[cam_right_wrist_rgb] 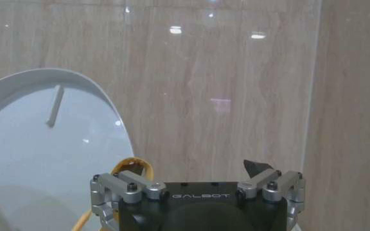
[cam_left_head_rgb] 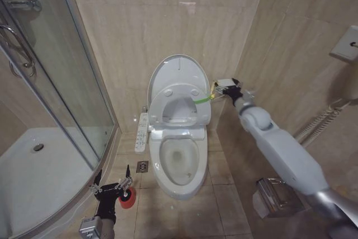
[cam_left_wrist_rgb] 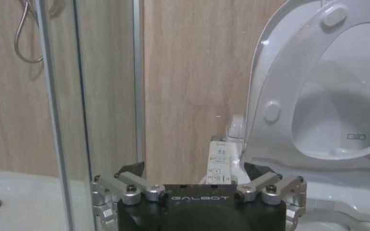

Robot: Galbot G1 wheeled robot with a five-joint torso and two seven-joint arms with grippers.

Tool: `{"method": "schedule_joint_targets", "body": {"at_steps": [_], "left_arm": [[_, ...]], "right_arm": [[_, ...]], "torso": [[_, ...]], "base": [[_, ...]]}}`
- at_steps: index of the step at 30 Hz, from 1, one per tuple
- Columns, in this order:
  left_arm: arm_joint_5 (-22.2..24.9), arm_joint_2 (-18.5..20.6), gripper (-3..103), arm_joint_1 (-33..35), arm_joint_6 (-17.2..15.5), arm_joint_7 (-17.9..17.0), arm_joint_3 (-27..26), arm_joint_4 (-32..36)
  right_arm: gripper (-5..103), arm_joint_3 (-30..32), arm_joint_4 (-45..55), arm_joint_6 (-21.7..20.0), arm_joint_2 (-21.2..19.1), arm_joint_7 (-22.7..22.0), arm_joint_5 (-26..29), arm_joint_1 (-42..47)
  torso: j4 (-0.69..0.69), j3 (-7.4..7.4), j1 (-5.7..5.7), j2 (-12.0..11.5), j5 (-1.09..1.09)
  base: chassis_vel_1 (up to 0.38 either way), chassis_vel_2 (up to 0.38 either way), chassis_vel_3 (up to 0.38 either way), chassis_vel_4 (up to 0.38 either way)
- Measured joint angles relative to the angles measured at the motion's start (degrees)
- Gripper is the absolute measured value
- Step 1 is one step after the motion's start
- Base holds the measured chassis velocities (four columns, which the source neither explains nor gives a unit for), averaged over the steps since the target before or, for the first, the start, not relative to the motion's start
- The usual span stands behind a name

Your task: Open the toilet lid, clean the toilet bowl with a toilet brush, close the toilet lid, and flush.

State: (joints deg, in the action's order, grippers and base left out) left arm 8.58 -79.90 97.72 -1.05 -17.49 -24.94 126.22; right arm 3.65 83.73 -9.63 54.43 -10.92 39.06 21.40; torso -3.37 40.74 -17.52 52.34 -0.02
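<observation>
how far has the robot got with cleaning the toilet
Done: the toilet lid stands upright against the wall, and the seat ring is raised too, baring the toilet bowl. In hand: the right tool is beside the lid's edge at the green-yellow band, open. Left: the toilet brush sits on the floor by the open left tool, so scrubbing, closing and flushing remain.

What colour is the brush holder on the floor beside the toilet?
Red. The brush holder shows best in the head view, by the left end effector.
</observation>
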Motion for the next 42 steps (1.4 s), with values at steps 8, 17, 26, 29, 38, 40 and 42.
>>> {"method": "schedule_joint_targets", "body": {"at_steps": [8,17,26,29,38,40,42], "left_arm": [[0.0,0.0,100,0.0,0.0,0.0,0.0,0.0],[0.0,0.0,100,0.0,0.0,0.0,0.0,0.0],[0.0,0.0,100,0.0,0.0,0.0,0.0,0.0],[0.0,0.0,100,0.0,0.0,0.0,0.0,0.0],[0.0,0.0,100,0.0,0.0,0.0,0.0,0.0],[0.0,0.0,100,0.0,0.0,0.0,0.0,0.0],[0.0,0.0,100,0.0,0.0,0.0,0.0,0.0]], "right_arm": [[100,-6.2,-9.1,1.1,4.5,-1.9,-0.9,-10.0],[70,-8.9,-17.5,2.7,8.2,-3.6,-3.6,-15.7],[43,-8.2,-19.9,2.4,6.9,-5.5,-9.1,-15.6],[43,-7.8,-19.1,1.9,5.5,-5.4,-9.4,-14.6],[3,-5.7,-13.6,1.7,1.3,-3.1,-8.2,-10.0],[3,-5.4,-13.3,1.8,1.0,-2.9,-8.2,-9.6],[3,-5.0,-12.9,1.8,0.5,-2.4,-8.0,-8.9]], "torso": [[0.01,0.00,0.00,0.0,0.01],[0.01,0.00,0.00,0.0,0.02],[0.04,0.00,0.00,0.0,0.03],[0.05,0.00,0.00,0.0,0.03],[0.03,0.00,0.00,0.0,0.03],[0.02,0.00,0.00,0.0,0.02],[0.02,0.00,0.00,0.0,0.02]], "base": [[0.000,0.000,0.000,0.000],[0.000,0.000,0.000,0.000],[0.000,0.000,0.000,0.000],[0.000,0.000,0.000,0.000],[0.000,0.000,0.000,0.000],[0.000,0.000,0.000,0.000],[0.000,0.000,0.000,0.000]]}}
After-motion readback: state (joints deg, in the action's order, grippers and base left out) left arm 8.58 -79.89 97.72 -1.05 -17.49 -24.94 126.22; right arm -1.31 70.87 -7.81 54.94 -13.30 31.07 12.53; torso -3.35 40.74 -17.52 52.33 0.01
